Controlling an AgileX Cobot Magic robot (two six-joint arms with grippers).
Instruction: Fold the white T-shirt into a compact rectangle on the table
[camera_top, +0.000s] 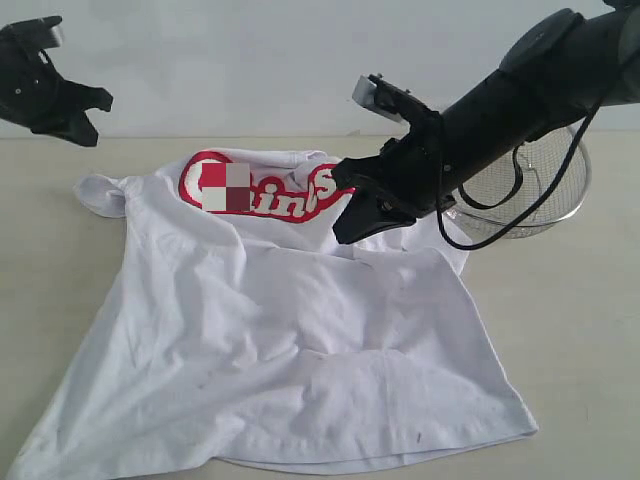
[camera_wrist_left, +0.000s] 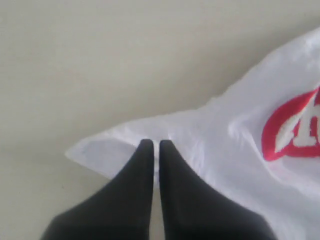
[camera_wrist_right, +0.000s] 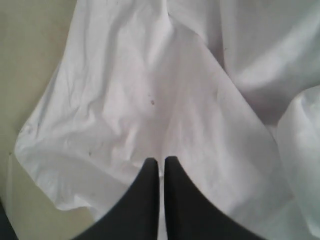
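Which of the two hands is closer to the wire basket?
The right hand, over the white T-shirt by its red lettering, next to the wire basket. The left hand is raised across the shirt, by the far sleeve.

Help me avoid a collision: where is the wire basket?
Exterior view, right side: the wire basket sits behind the right arm, beside the white T-shirt.

round wire-mesh metal basket upright at far right, partly hidden; plain pale wall behind.
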